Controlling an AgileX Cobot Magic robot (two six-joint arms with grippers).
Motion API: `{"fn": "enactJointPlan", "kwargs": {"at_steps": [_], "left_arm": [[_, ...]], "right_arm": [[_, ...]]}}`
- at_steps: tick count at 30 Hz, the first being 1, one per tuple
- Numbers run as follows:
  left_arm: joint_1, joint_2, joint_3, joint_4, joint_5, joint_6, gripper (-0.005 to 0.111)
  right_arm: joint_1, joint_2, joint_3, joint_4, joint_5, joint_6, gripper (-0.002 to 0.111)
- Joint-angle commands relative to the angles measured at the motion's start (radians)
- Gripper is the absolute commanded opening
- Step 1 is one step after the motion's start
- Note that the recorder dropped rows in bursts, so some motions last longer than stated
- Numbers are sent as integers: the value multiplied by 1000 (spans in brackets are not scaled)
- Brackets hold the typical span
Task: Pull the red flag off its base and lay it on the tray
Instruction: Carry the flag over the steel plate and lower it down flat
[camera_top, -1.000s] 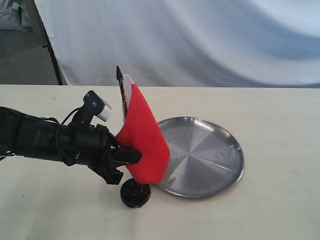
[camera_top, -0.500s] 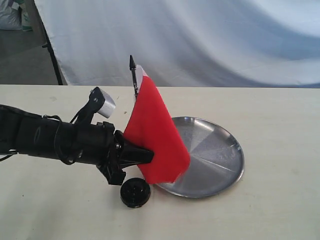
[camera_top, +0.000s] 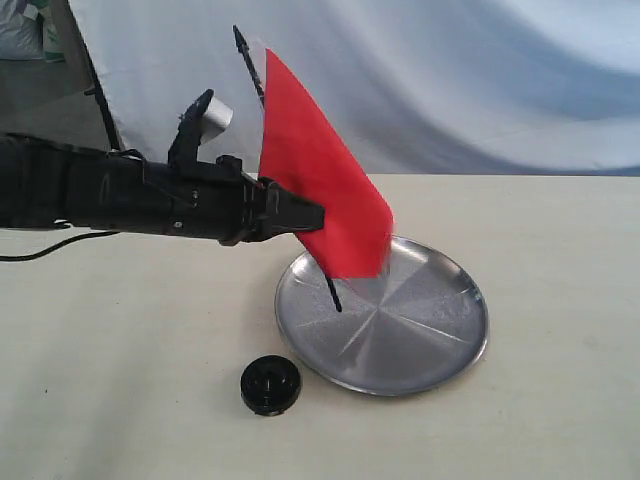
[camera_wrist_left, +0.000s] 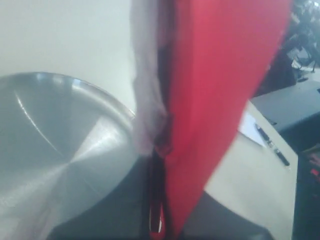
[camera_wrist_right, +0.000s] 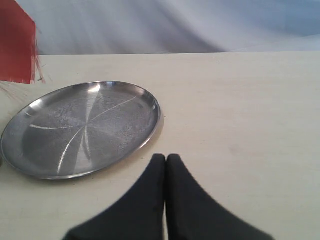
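Your left arm reaches in from the left of the scene and lies almost level, pointing right, lifted clear of the counter. A black cable hangs beneath its left end. A small bracket stands up from the wrist and carries the camera. Your left end effector tapers to a point at the arm's right end, jaws pinched on the stick of the red flag. Its wrist view shows the dark fingers only as a blur beside that stick. Your right end effector appears only in its own wrist view, its black fingers pressed flat together with nothing between them, above the counter.
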Motion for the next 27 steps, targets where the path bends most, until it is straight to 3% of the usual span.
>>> {"fn": "enactJointPlan", "kwargs": {"at_steps": [1,8,23,27], "left_arm": [[-33,111,-50,-5,20,-125,0],[-108,307,-165,-5,49,-132,0],[-110,465,-304,-5,21,-205,1],[-110,480,-313,-5,-9,-207,15]], "right_arm": [[-6,-7,3,-2,4,-4,0],[-6,-7,3,-2,4,-4,0],[-6,-7,3,-2,4,-4,0],[-6,-7,3,-2,2,-4,0]]}}
